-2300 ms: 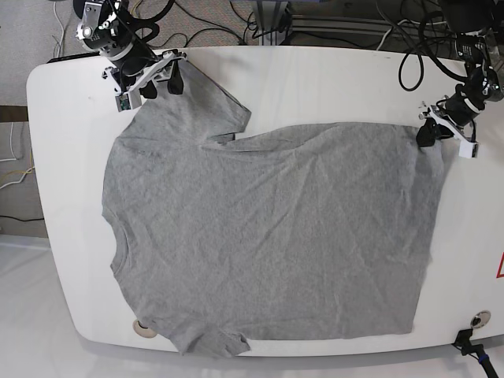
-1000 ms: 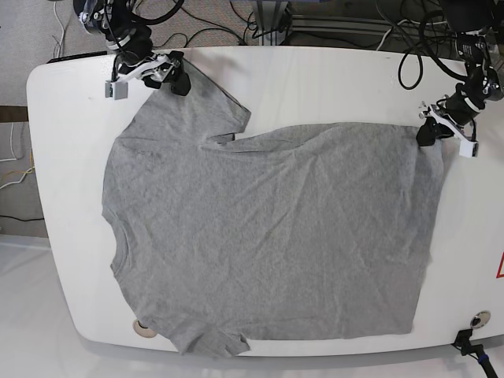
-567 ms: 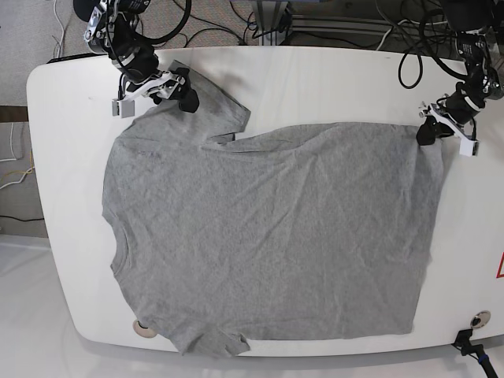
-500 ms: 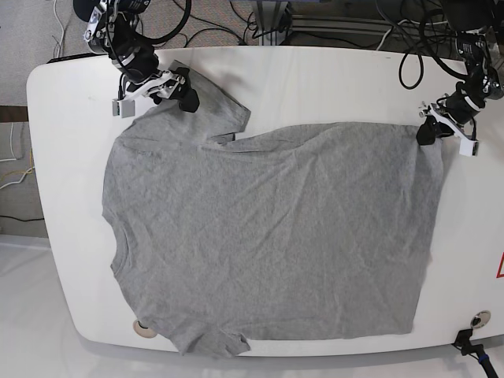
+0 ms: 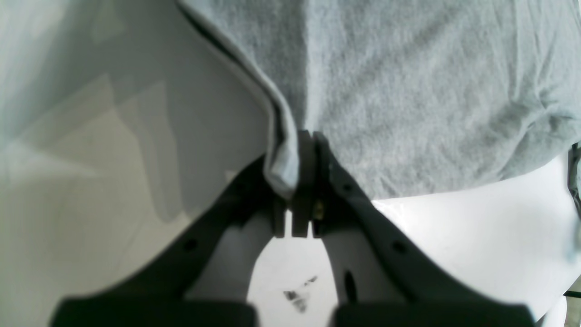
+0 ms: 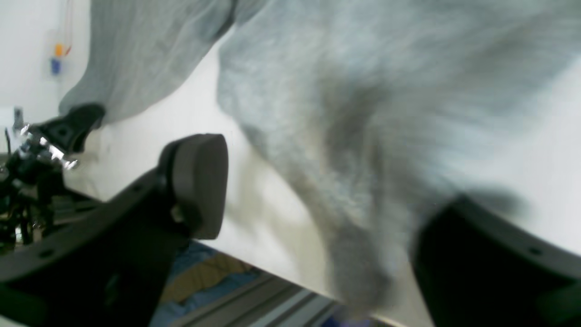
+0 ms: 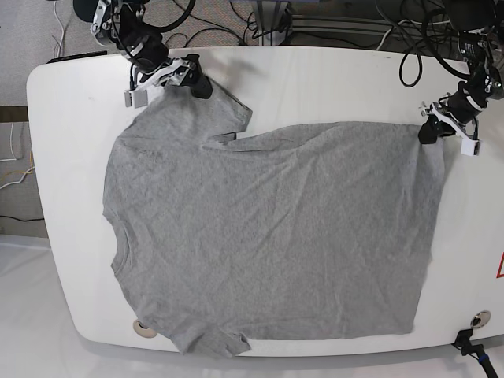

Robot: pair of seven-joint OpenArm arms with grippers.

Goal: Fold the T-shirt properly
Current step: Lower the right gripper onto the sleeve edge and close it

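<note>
The T-shirt (image 7: 268, 236) lies flat across the white table (image 7: 346, 87). At right in the base view, the left gripper (image 7: 429, 132) pinches its hem corner; only the wrist view shows the jaws pressed together on cloth. Upper left, the right gripper (image 7: 169, 79) straddles the sleeve, jaws spread.

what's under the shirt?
Only the white table shows around the T-shirt, which lies flat on it. Whatever the cloth covers is hidden; no bulges suggest objects beneath.
</note>
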